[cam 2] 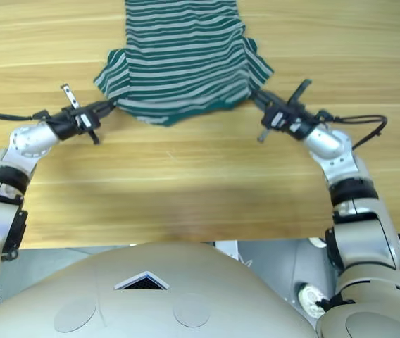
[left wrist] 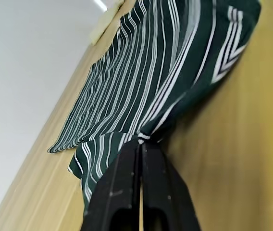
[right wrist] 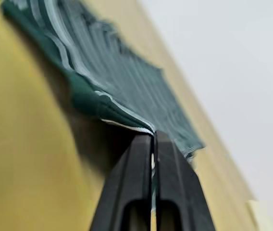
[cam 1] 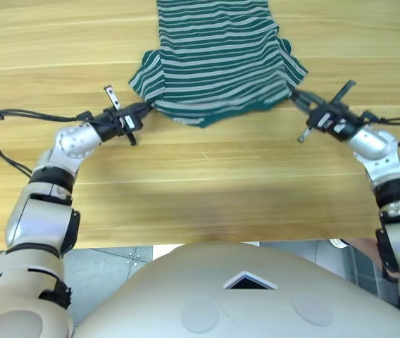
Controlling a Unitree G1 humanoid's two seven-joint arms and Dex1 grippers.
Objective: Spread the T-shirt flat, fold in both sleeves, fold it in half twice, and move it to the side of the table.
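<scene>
- A green shirt point(cam 1: 214, 56) with pale stripes lies on the far middle of our wooden table point(cam 1: 186, 190). Its far end runs out past the top of the head views.
- The shirt's long axis runs near to far, straight away from us. It is not flat yet: the near edge is bunched and sags to a point in the middle, and a short flap, likely a sleeve, sticks out on each side.
- Our left gripper point(cam 1: 147, 107) is at the shirt's near-left corner. In the left wrist view its two dark fingers point(left wrist: 122, 192) are pressed together, pinching a small gather of cloth at the tips.
- Our right gripper point(cam 1: 295, 95) is at the near-right corner. In the right wrist view its fingers point(right wrist: 131, 183) are likewise pressed together on the folded edge of the cloth.
- From both sets of fingers the shirt lies farther away and inward, toward the middle of the table. The grippers are well apart, one on each side, and about equally near to us, so neither arm is closer to the shirt.
- We judge this to be the spreading step. The near edge between the grippers hangs slack, so the coming move probably calls for drawing the two corners apart and toward us to pull the cloth smooth.
</scene>
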